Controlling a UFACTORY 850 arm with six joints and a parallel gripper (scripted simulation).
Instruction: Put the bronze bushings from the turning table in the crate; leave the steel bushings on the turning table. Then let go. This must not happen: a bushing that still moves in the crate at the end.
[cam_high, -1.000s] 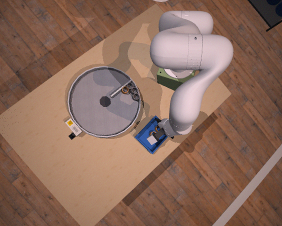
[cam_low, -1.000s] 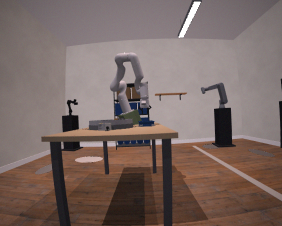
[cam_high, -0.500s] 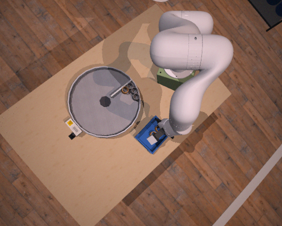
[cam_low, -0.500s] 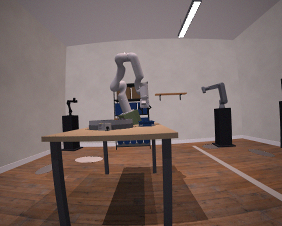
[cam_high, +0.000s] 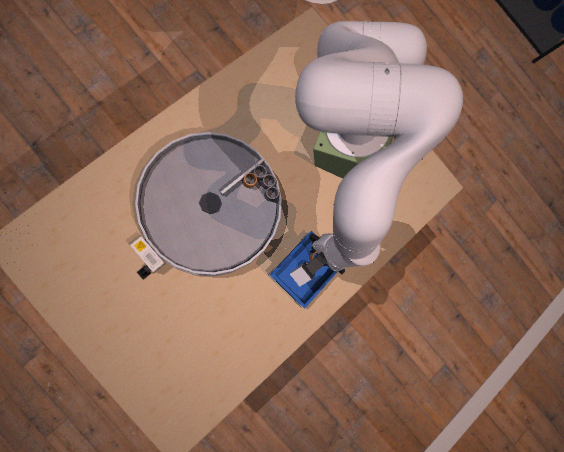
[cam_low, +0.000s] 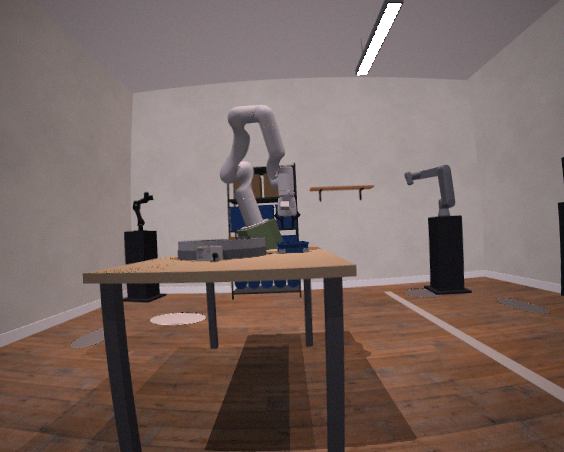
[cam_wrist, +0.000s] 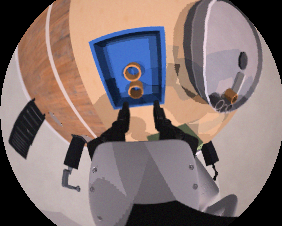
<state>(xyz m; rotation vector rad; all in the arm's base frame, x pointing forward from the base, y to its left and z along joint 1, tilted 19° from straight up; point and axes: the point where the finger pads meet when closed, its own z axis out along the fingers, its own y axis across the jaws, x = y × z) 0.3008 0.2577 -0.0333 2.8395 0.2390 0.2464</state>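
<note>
Wood surface (cam_high: 225, 320) (cam_low: 220, 273), crate (cam_high: 287, 286) (cam_low: 293, 246) (cam_wrist: 163, 65) holding two bronzes: your end effector (cam_high: 327, 264) (cam_low: 287, 226) (cam_wrist: 141, 107) is apart, empty; lift clear, then grip the last bronze (cam_high: 250, 180) (cam_wrist: 230, 96) without nudging steels (cam_high: 269, 180) (cam_wrist: 220, 105).

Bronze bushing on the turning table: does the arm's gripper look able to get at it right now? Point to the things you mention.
Probably yes: the gripper (cam_wrist: 141, 107) is open, though over the crate (cam_wrist: 162, 60); steel bushings (cam_high: 269, 180) and the bar (cam_high: 235, 181) crowd the bronze bushing (cam_high: 250, 180) (cam_wrist: 230, 96).
</note>
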